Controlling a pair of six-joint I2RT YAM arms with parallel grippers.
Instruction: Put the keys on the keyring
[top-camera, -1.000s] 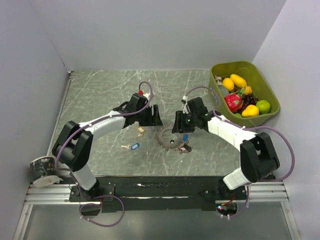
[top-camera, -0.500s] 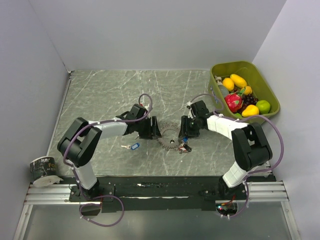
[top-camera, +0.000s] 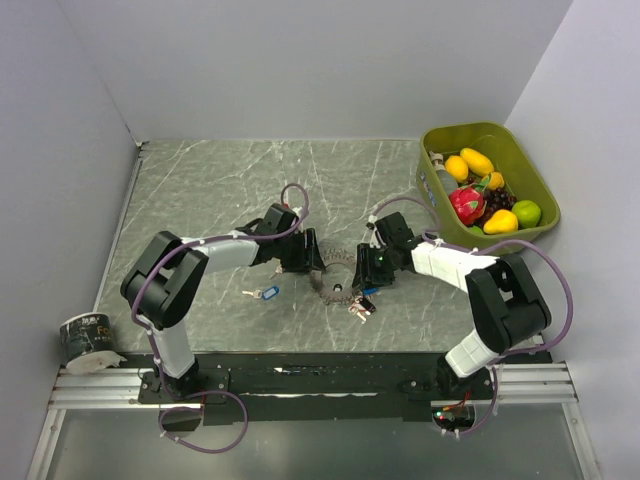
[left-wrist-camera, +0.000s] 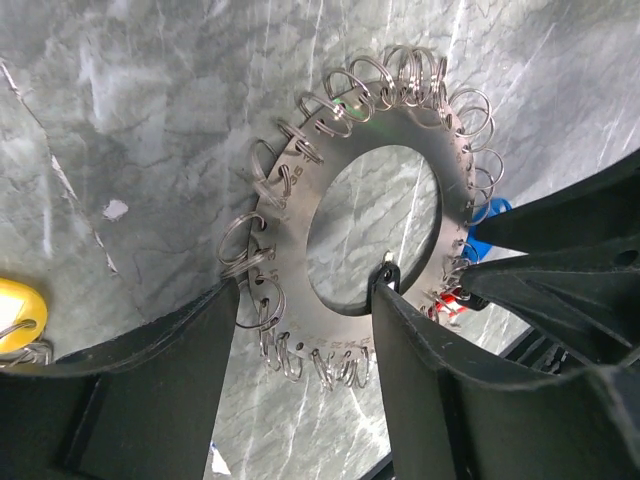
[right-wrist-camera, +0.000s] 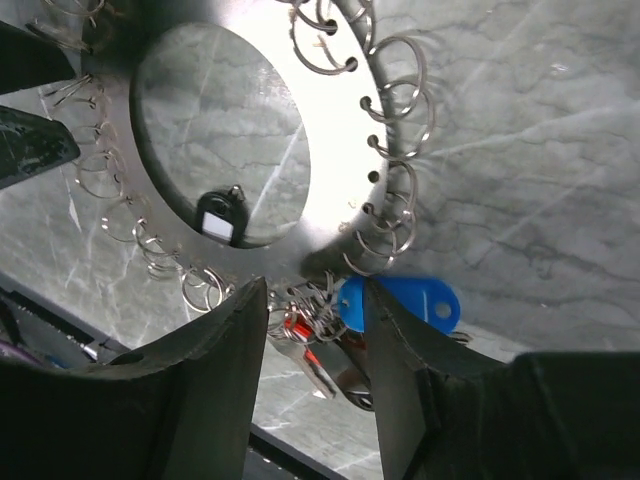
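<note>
Keyring: position and grip status? (AK)

On or just over the table, face up, between the two grippers. Left gripper sits at its 10 o'clock in the top view. Its fingers are well apart and astride the flat band, one outside the rim and one in the hole. It holds nothing I can confirm. Right gripper sits at 4 o'clock with a narrow gap, set round the rim where the keys bunch. Cannot tell whether it bites. (RN)

Keys on? (AK)

Red key and blue tag bunch at the keyring's 5 o'clock, tangled in the split rings. They look threaded, but this is not certain. Two are off the keyring. The loose blue key lies at 8 o'clock, apart from it. The yellow tag lies just outside the left finger. (RN)

Progress? (AK)

Judged partway: two keys seemingly hung, two to go. The next step likely needs a free split ring held steady and one loose key fetched. Risk is that the keyring slides on the smooth table. (RN)
</note>
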